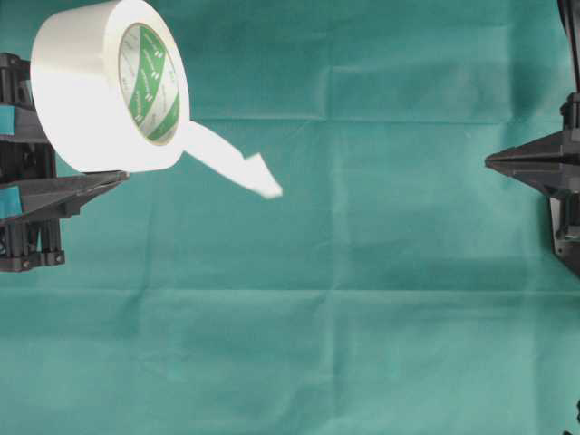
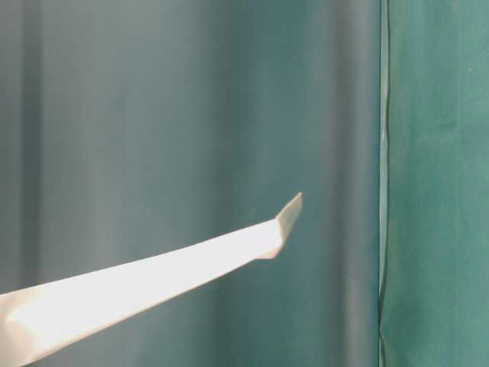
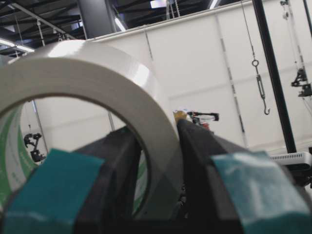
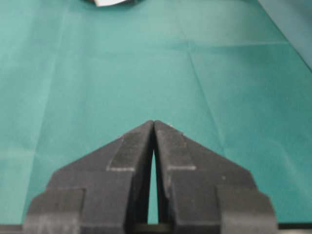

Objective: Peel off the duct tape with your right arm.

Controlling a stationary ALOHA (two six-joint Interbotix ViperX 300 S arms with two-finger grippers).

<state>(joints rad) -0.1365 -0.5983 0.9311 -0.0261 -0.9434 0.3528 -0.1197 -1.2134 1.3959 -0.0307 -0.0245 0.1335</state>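
The duct tape [image 1: 95, 91] is a wide white roll with a green-and-white printed core, held up at the far left of the overhead view. My left gripper [image 1: 100, 165], its fingers [image 1: 63, 188] bearing teal patches, is shut on the roll's wall. In the left wrist view that wall [image 3: 161, 146] sits between the two black fingers [image 3: 204, 161]. A loose white tab [image 1: 231, 161] sticks out to the right and ends in a folded tip [image 2: 289, 210]. The right arm's gripper [image 1: 491, 161] is at the far right, well apart from the tab. Its pointed fingertips [image 4: 154, 123] touch, with nothing between them.
A creased green cloth [image 1: 344, 308] covers the table. The right arm's black body [image 1: 566, 217] stands along the right edge. A green curtain [image 2: 435, 183] hangs behind at table level.
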